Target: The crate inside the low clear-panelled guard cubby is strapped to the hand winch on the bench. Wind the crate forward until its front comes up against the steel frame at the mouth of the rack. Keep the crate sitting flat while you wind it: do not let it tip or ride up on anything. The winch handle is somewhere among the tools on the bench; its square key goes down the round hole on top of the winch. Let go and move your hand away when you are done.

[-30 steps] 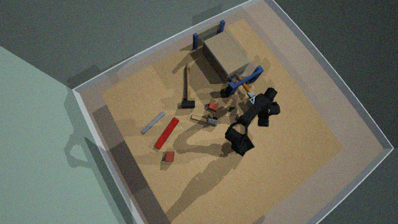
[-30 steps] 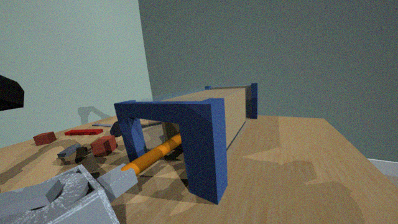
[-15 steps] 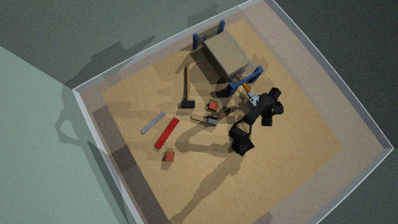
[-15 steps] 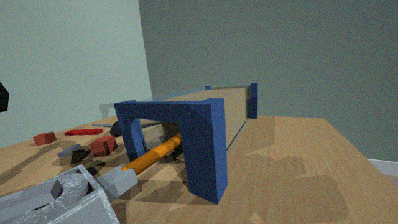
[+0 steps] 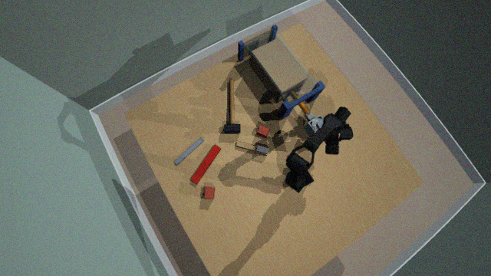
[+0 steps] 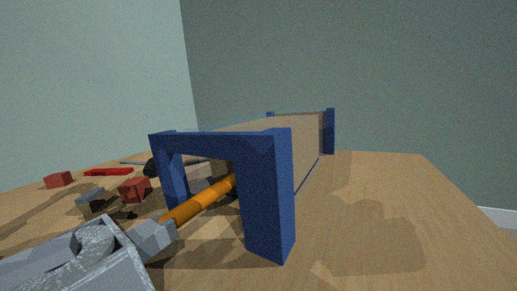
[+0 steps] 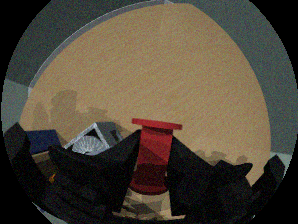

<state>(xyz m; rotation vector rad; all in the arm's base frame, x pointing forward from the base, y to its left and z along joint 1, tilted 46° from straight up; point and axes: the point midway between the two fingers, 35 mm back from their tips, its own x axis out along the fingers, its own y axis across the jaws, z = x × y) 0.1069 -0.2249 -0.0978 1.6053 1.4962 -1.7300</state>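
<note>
The end effector (image 7: 153, 135) is closed most of the way, with a small gap between its black fingers. It has hold of the red grip of the winch handle (image 7: 155, 152). The grip goes between the fingers, and its flat red end sticks out past them. I cannot tell where the square key is.

The grey winch (image 5: 316, 123) (image 6: 97, 246) (image 7: 90, 143) sits on the worktop (image 5: 357, 165) (image 6: 376, 182) (image 7: 165, 65), out in front of the blue frame (image 5: 304, 100) (image 6: 214, 142) (image 7: 44, 141). In the wrist view, it is to the left of the red grip. An orange strap (image 5: 301, 103) (image 6: 198, 204) runs from the winch through the blue frame.

The crate (image 6: 220, 169) is inside the long, low cubby (image 5: 281, 67) (image 6: 305, 149), back behind the frame, with a gap in between. I cannot tell if its bottom sits flat.

Off to the side lie a hammer (image 5: 231, 107) (image 6: 150, 167), a grey bar (image 5: 189, 151), a red bar (image 5: 205, 164) (image 6: 109, 171) and a small tool with a grey head (image 5: 261, 149) (image 6: 90, 196). One red block (image 5: 263, 131) (image 6: 134, 189) is near the small tool. Another red block (image 5: 209, 192) (image 6: 57, 179) is near the red bar.
</note>
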